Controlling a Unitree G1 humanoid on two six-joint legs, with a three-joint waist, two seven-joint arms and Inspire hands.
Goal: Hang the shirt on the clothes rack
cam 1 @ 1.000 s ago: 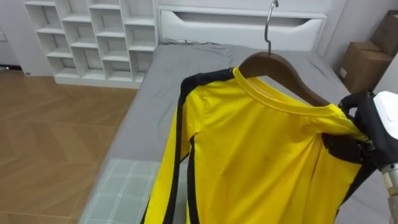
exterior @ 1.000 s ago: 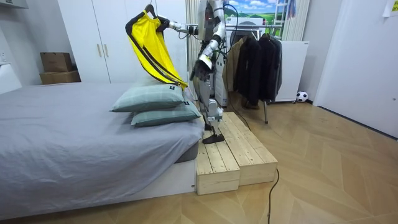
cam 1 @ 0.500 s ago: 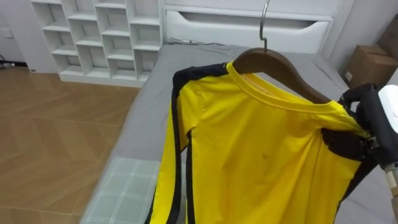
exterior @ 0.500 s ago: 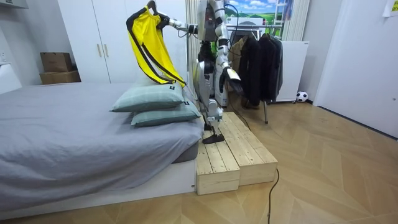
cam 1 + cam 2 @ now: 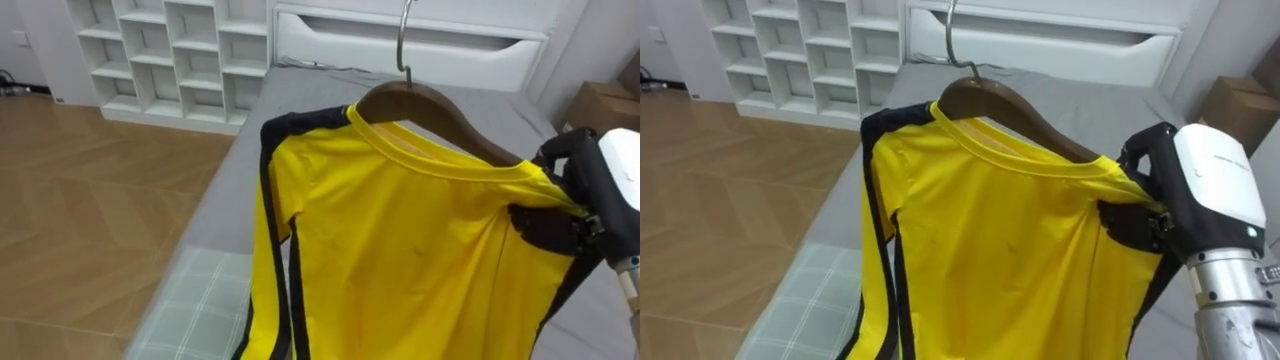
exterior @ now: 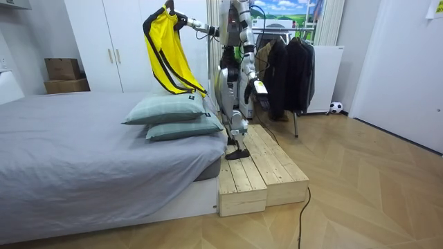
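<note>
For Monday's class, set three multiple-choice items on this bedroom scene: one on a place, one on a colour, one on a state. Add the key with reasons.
1. The robot stands:
A on a chair
B on the wooden platform beside the bed
C on a ladder

2. The shirt is mainly:
A yellow
B green
C white

3. The right robot hand is:
A open and empty
B shut and empty
C shut on the shirt's shoulder at the hanger end

Key: B, the room view shows it on the planks at the bed's side; A, the cloth is yellow with black trim; C, its dark fingers curl round the cloth there.
</note>
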